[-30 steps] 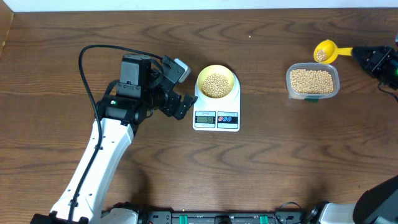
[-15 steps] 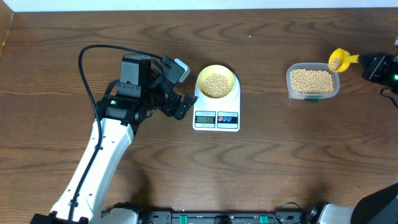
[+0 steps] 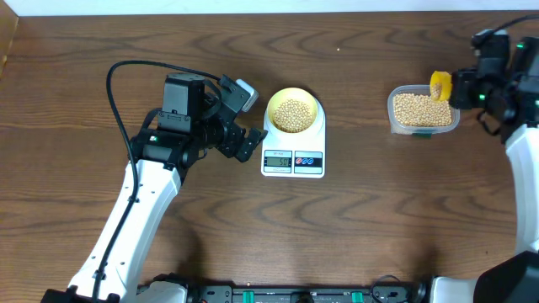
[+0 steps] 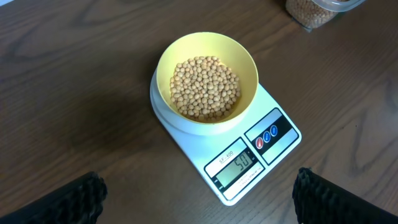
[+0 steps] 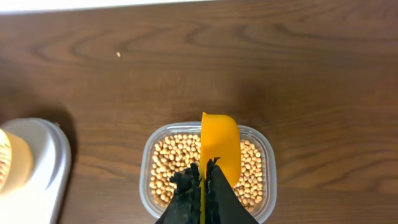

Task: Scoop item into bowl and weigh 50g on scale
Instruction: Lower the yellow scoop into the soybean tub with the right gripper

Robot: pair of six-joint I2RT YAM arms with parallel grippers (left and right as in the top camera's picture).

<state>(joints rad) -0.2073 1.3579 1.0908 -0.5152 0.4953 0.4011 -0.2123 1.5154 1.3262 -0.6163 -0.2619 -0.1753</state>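
The pale yellow bowl holds tan beans and sits on the white scale; the display reads 50. My left gripper is open and empty just left of the scale. My right gripper is shut on the handle of a yellow scoop, turned on its side over the clear tub of beans. In the right wrist view the scoop hangs over the tub's beans, its inside hidden.
One stray bean lies on the wood behind the tub. The left arm's black cable loops over the table at the left. The table's far edge runs along the top.
My right gripper has swung the scoop from beyond the tub's right side to over the tub and tipped it on its side. The left arm, bowl and scale have not moved.
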